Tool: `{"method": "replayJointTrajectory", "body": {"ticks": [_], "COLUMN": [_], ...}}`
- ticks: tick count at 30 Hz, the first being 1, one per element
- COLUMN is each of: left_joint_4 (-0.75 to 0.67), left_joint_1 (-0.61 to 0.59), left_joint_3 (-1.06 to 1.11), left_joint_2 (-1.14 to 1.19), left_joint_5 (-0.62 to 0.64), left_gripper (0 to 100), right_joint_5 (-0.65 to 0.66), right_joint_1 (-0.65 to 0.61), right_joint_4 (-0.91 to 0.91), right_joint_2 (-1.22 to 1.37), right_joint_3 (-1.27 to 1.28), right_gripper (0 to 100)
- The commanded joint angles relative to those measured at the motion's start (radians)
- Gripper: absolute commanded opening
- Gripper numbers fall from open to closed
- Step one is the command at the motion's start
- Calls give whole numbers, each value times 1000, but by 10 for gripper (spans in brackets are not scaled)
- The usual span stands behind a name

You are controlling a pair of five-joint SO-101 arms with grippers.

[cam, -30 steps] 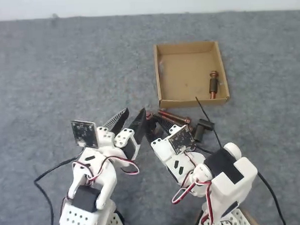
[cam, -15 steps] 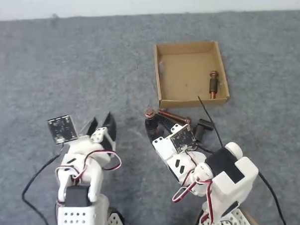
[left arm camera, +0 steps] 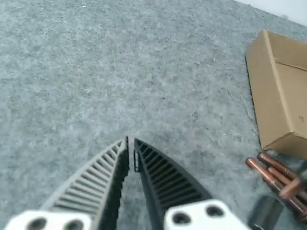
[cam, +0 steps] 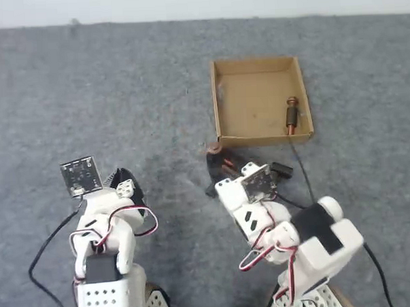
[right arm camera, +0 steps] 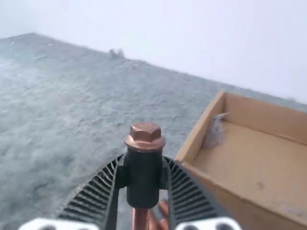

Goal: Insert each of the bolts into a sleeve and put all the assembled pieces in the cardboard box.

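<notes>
**Left arm backs off, right arm carries the assembled piece toward the box**

Changed in the last second: both arms were together at the pile of parts near the box. In the high view the left arm has since pulled back to its own side, well apart from the parts. The left gripper [left arm camera: 130, 142] had its fingers spread half a second ago. Now they are closed to a thin slit with nothing between them, hovering over bare grey surface [cam: 120, 82].

The right gripper [right arm camera: 142, 162] has pushed forward toward the cardboard box [cam: 265, 138]. Its fingers are clamped on the black sleeve [right arm camera: 142, 179], one on each side. The bolt [right arm camera: 145, 135] sits through the sleeve, copper head on top and shank poking out below. The piece stands upright. In the high view it is just short of the box's near left corner, not yet over the opening.

One finished piece [cam: 292, 116] already lies inside the box by the right wall. Still outside are the loose bolts [left arm camera: 274, 175], lying together on the surface near the box's front wall, and a spare sleeve [cam: 281, 169] beside them.

My read: insertion for this piece looks done and the handoff is over, so the right arm alone has it. The step in hand is the carry and drop. The piece has to clear the box's front wall first. More bolts need sleeves after that, so the task is partway at best.
</notes>
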Motion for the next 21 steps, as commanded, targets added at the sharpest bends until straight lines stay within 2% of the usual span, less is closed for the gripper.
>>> {"method": "replayJointTrajectory", "body": {"ticks": [1, 7, 10, 16, 21], "left_joint_4": [6, 34, 77, 120, 140], "left_joint_1": [-9, -6, -9, -8, -6], "left_joint_3": [-8, -8, -8, -8, -8], "left_joint_2": [12, 12, 12, 12, 12], "left_joint_5": [-8, -18, -97, -207, -209], "left_gripper": [12, 12, 12, 12, 12], "right_joint_5": [6, 6, 6, 6, 8], "right_joint_1": [56, 79, 107, 143, 143], "right_joint_4": [56, 189, 325, 676, 1121], "right_joint_2": [-134, -358, -503, -816, -1030], "right_joint_3": [12, 60, 61, 51, -58], "right_gripper": [6, 6, 6, 6, 6]}}
